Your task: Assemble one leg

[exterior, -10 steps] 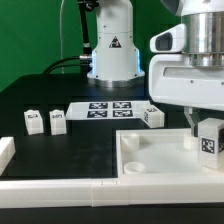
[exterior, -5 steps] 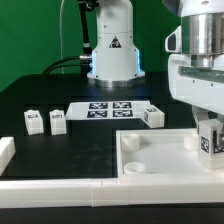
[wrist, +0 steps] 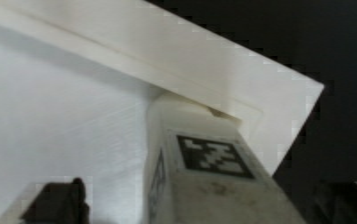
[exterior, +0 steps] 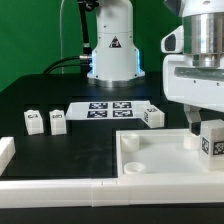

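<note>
Nearest the camera, a low white rail (exterior: 60,188) runs along the front of the black table (exterior: 45,100). Just behind it is the big white square tray (exterior: 160,165) with round corner sockets; one socket (exterior: 132,167) shows at its near corner on the exterior view's left.

At the tray's near corner on the exterior view's right, the pincer (exterior: 207,128) has released the leg (exterior: 211,140), open around it, dark fingers (exterior: 193,126) either side. Leg's long axis is upright, tag face turned toward the camera, lower end down inside the tray at the corner. Wrist view agrees: leg (wrist: 207,160) runs away from the camera down to where the tray walls meet, tag visible on its side. Whether it's fully seated in the socket, can't tell; the tray wall hides the bottom end.

Step, as I read it: inserting the leg into that corner socket. Next move likely calls for keeping it vertical and centred over the hole and pressing or twisting it home. Tilt would jam it against the wall.

Further back: a spare tagged block (exterior: 151,115) just beyond the tray's far edge, two more small blocks (exterior: 34,121) (exterior: 57,120) side by side toward the exterior view's left, and another white piece (exterior: 5,152) at that edge. Then the marker board (exterior: 108,108) flat on the table. Farthest back, the arm's base (exterior: 112,50) against a green backdrop.
</note>
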Controlling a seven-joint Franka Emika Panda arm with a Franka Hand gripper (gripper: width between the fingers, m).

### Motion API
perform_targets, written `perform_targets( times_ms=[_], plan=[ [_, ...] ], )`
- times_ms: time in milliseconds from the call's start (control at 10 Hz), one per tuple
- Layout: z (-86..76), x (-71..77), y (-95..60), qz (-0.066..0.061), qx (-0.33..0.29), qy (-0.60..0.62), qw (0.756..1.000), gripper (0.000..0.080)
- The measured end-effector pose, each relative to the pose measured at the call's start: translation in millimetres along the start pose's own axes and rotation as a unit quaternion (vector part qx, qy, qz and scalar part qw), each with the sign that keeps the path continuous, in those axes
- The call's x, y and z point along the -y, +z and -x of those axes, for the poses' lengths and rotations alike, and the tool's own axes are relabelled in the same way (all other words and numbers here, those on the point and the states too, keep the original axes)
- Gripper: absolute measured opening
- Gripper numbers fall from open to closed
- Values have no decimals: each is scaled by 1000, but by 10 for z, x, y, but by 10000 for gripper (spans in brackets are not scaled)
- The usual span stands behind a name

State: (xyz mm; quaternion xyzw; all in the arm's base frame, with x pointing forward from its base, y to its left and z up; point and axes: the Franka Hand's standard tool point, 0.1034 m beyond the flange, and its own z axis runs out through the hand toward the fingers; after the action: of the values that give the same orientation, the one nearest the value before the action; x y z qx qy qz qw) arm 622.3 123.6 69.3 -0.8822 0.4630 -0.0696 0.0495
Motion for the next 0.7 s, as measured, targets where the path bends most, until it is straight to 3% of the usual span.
perform_targets(
  times_ms=[400,700],
  plan=[
    [23,2,6,-1,1,-279,960,649],
    [-47,8,-11,8,-4,-475,880,649]
  ],
)
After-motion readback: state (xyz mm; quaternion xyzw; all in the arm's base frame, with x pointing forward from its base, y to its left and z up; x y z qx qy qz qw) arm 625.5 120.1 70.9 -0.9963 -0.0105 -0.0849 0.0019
